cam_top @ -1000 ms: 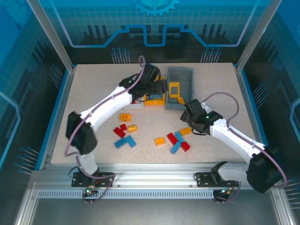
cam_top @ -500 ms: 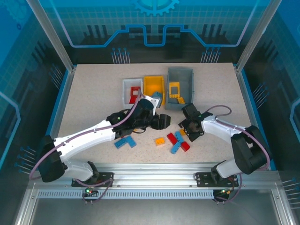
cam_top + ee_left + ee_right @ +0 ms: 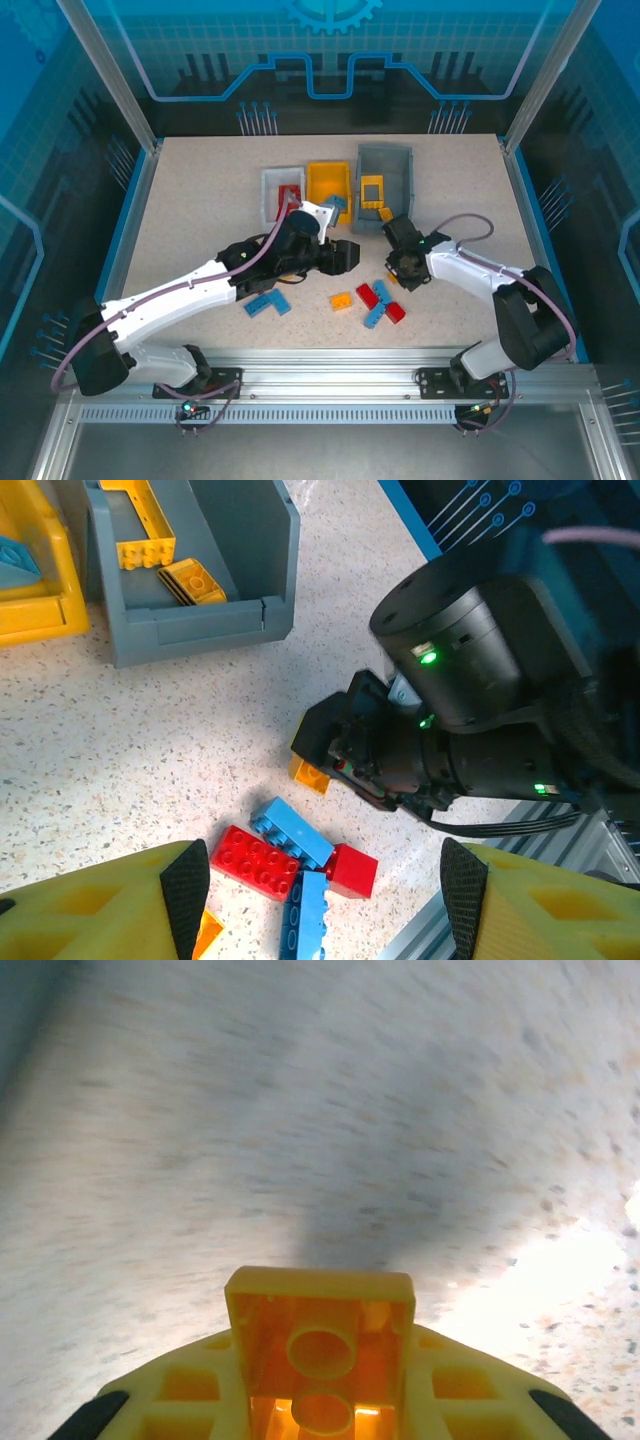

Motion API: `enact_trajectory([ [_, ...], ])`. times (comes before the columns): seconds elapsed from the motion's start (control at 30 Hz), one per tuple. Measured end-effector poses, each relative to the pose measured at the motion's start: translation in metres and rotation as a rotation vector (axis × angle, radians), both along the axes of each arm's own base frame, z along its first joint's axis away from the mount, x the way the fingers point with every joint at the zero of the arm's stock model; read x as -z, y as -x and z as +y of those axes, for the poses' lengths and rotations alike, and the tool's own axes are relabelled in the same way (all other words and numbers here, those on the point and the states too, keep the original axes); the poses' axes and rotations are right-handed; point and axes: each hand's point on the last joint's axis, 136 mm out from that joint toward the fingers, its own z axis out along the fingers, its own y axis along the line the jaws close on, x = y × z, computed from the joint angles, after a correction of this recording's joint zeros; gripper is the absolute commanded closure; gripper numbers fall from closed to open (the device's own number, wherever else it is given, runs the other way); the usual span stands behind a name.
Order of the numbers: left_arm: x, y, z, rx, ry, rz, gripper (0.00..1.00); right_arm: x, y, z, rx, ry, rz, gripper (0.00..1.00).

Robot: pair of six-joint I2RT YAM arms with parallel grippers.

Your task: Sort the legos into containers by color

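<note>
Bricks, I'd judge, are hard, light and slick, best pinched across their flat sides, not the studs. Left of centre in the top view, my left claw (image 3: 343,257) hangs released near the loose legos (image 3: 250,858), red and blue. Right of it, my right claw (image 3: 397,270) is clenched on an orange brick (image 3: 320,1345) just above the desk (image 3: 200,200). It is speckled and flat. White bin (image 3: 268,190), yellow bin (image 3: 328,178) and grey bin (image 3: 385,158) crowd the upper middle; my arms sit close.
</note>
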Motion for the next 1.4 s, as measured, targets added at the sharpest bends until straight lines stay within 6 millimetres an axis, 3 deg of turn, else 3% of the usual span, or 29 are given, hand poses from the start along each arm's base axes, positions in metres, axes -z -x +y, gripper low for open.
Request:
enact_trajectory([
  [0.17, -0.004, -0.006, 0.008, -0.034, 0.006, -0.009, 0.34, -0.084, -0.053, 0.016, -0.178, 0.137, -0.235, 0.79],
  [0.3, -0.007, -0.017, 0.017, -0.081, 0.025, -0.003, 0.33, -0.118, -0.095, 0.019, -0.292, 0.323, -0.290, 0.79],
  [0.4, -0.009, -0.024, 0.022, -0.107, 0.042, -0.004, 0.33, -0.112, -0.127, 0.025, -0.364, 0.429, -0.248, 0.80],
  [0.57, -0.015, -0.034, 0.020, -0.123, 0.084, -0.015, 0.32, -0.072, -0.161, 0.013, -0.418, 0.547, -0.105, 0.79],
  [0.83, -0.015, -0.043, 0.006, -0.098, 0.109, -0.013, 0.32, -0.038, -0.181, -0.008, -0.419, 0.592, 0.035, 0.74],
  [1.03, -0.013, -0.043, 0.004, -0.091, 0.109, -0.008, 0.31, -0.021, -0.184, -0.006, -0.439, 0.590, 0.084, 0.53],
  [1.23, -0.012, -0.042, 0.005, -0.093, 0.105, -0.006, 0.32, -0.024, -0.182, -0.004, -0.448, 0.580, 0.084, 0.44],
  [1.33, -0.007, -0.042, 0.008, -0.106, 0.086, 0.005, 0.31, -0.039, -0.182, -0.001, -0.445, 0.574, 0.051, 0.43],
  [1.4, -0.002, -0.042, 0.014, -0.135, 0.062, 0.021, 0.31, -0.059, -0.180, 0.003, -0.440, 0.565, 0.006, 0.43],
])
